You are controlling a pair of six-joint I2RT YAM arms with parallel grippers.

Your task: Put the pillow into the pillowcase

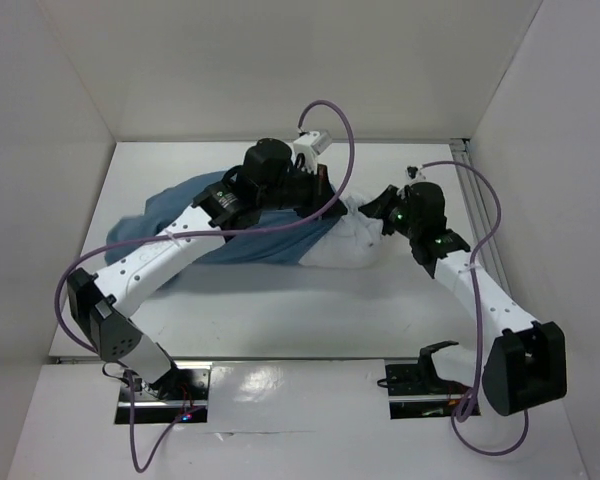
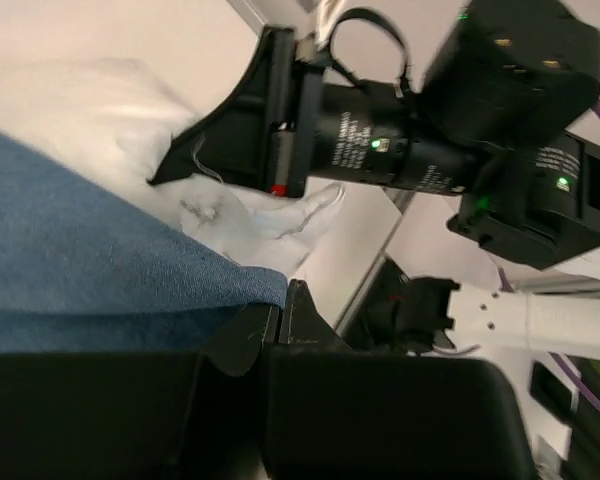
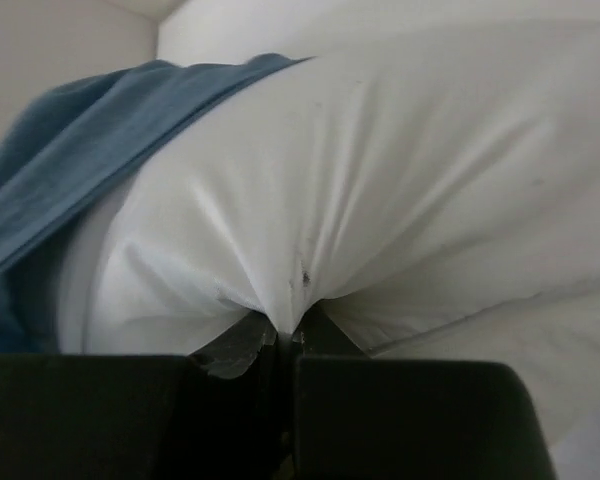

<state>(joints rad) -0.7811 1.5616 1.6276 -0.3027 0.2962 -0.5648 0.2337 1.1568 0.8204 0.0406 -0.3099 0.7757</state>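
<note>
The dusty-blue pillowcase (image 1: 205, 225) lies crumpled at the table's middle left, pulled over most of the white pillow (image 1: 352, 243), whose right end sticks out. My left gripper (image 1: 325, 200) is shut on the pillowcase's open edge; in the left wrist view its jaws (image 2: 280, 305) pinch the blue cloth (image 2: 90, 270) beside the pillow (image 2: 100, 105). My right gripper (image 1: 376, 208) is shut on the pillow's exposed end; in the right wrist view its jaws (image 3: 288, 328) pinch a fold of white fabric (image 3: 380, 170), with the pillowcase (image 3: 70, 190) to the left.
White walls enclose the table on the left, back and right. A metal rail (image 1: 480, 210) runs along the right edge. Purple cables (image 1: 335, 130) loop above both arms. The right arm's wrist (image 2: 500, 90) fills the top right of the left wrist view.
</note>
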